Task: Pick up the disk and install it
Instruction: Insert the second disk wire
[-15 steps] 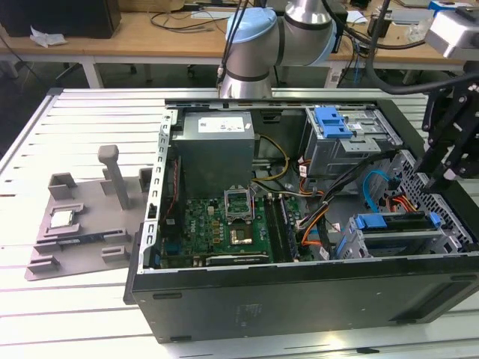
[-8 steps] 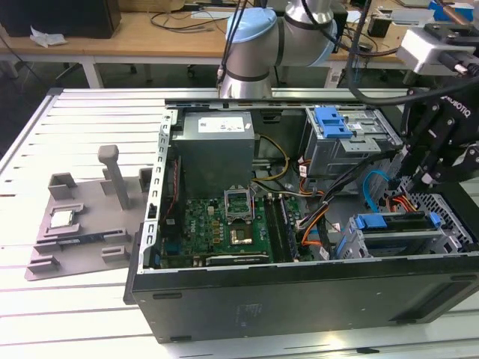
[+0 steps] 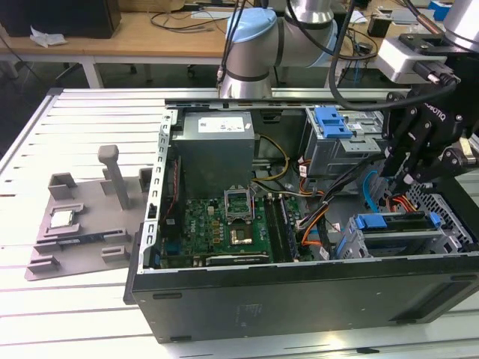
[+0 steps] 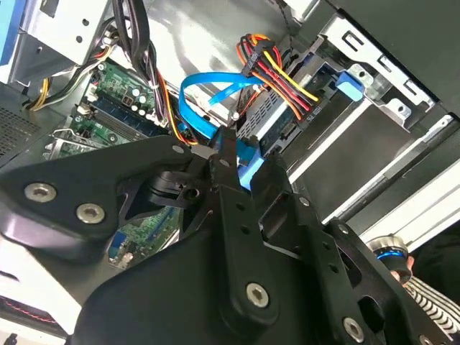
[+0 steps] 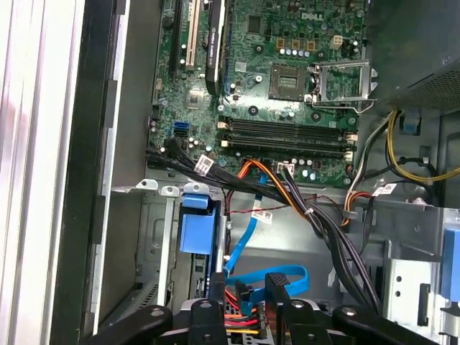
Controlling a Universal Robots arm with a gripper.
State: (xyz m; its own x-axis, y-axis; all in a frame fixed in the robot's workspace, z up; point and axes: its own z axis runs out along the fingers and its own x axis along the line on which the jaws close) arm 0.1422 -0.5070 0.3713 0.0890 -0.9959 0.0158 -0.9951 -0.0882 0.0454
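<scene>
The disk lies flat in the lower drive cage at the exterior view's right end of the open computer case. The blue bracket end faces the motherboard, and that blue bracket end also appears in the first wrist view. My gripper hangs just above the disk, over the red, orange and blue cables behind it. Its fingers stand apart and open with only cables showing between them. In the second wrist view the black finger links cover much of the cage.
A second blue caddy sits in the upper bay. The motherboard and grey power supply fill the case's left half. A grey fixture holding a small silver chip lies on the slatted table at the exterior view's left.
</scene>
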